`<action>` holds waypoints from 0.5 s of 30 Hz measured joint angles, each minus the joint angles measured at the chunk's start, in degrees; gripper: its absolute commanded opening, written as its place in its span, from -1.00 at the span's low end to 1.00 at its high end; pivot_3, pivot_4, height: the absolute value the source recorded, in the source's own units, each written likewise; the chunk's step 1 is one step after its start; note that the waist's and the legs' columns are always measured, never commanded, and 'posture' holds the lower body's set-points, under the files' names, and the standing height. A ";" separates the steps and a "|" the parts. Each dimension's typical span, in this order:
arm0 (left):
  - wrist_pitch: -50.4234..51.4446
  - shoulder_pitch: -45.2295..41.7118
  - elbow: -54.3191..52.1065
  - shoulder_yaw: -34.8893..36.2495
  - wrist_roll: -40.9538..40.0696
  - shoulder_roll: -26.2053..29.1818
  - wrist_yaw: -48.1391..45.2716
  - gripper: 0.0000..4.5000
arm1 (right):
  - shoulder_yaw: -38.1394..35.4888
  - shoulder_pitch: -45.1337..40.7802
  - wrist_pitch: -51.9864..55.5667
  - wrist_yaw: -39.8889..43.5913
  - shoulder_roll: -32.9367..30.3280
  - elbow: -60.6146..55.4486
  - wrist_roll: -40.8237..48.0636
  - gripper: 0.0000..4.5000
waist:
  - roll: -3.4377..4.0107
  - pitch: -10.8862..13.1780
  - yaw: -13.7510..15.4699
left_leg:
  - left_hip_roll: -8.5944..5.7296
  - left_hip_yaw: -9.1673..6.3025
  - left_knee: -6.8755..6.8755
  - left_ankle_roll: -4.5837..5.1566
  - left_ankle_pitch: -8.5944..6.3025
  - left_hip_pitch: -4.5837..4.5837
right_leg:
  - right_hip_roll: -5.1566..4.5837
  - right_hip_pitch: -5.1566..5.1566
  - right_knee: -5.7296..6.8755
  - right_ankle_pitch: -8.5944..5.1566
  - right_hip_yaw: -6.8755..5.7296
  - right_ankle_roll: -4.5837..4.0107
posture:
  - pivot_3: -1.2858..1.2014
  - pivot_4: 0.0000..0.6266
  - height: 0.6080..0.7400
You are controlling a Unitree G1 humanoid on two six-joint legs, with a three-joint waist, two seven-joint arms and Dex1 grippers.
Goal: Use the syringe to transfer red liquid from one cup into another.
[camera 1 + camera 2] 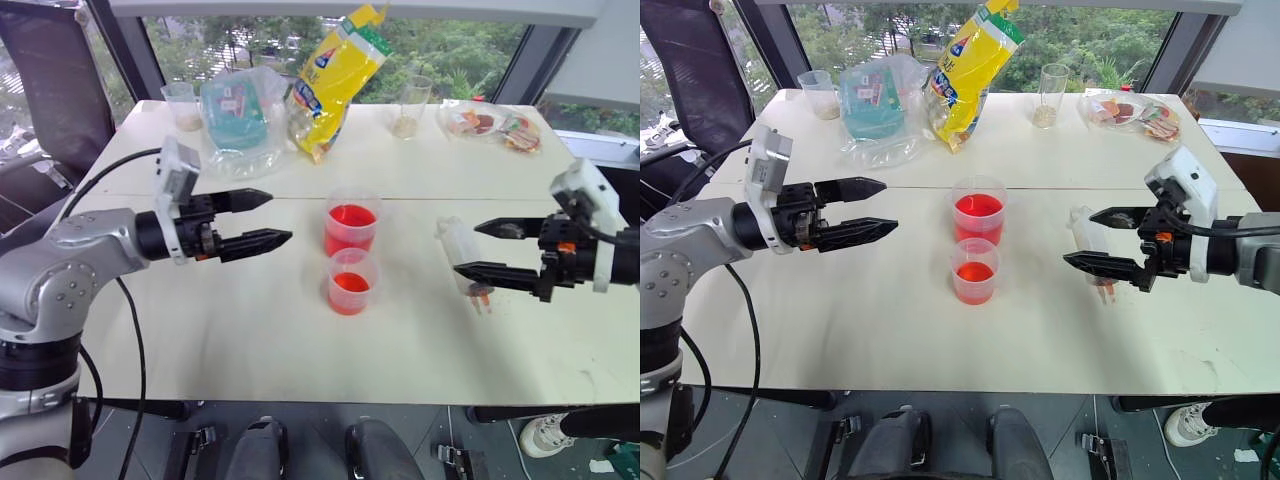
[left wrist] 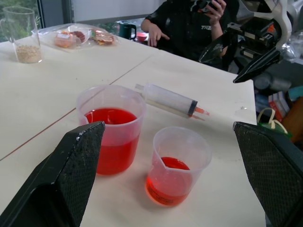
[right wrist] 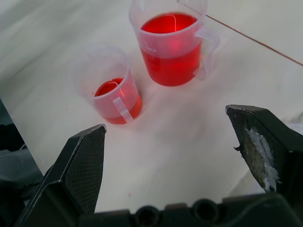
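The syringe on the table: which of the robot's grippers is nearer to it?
Right. The right gripper hangs open right over the syringe; the left gripper, also open, is to the left of both cups.

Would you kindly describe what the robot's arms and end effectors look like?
The left arm is silver-grey metal with black cables trailing. Each end effector, left and right, has two tapered black fingers, a white camera block above the wrist; the right has small orange marks.
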 measured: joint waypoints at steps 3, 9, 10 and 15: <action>0.02 0.20 -0.14 0.05 -0.78 -0.01 0.27 1.00 | 0.86 -0.45 0.03 -0.18 -0.02 0.21 -0.01 0.97 | 0.00 0.00 0.03 | 0.00 0.00 0.00 0.00 0.00 0.00 | -0.01 0.00 0.00 0.00 0.00 0.00 | 0.03 -0.52 1.00; 0.02 0.54 -0.19 0.49 -1.33 0.03 0.45 1.00 | 4.10 -4.38 0.45 -1.79 -0.76 2.47 -0.96 0.97 | 0.00 0.00 -0.10 | 0.00 0.01 0.00 0.00 0.00 0.00 | -0.01 -0.01 0.00 0.00 0.00 0.00 | 0.03 -0.52 1.00; 0.01 0.61 -0.20 0.58 -1.37 0.01 0.47 1.00 | 5.12 -5.55 0.76 -2.41 -0.77 3.18 -1.37 0.97 | 0.00 0.00 -0.11 | 0.00 0.01 0.00 0.00 0.00 0.00 | -0.01 -0.01 0.00 0.00 0.01 0.00 | 0.03 -0.52 1.00; 0.00 1.18 -0.42 1.01 -1.65 -0.10 0.87 1.00 | 12.85 -12.96 5.29 -5.88 -0.71 7.02 -3.82 0.97 | 0.01 0.00 -0.15 | 0.00 0.02 0.00 0.00 0.00 0.00 | -0.03 -0.03 0.00 0.00 0.02 0.00 | 0.03 -0.52 1.00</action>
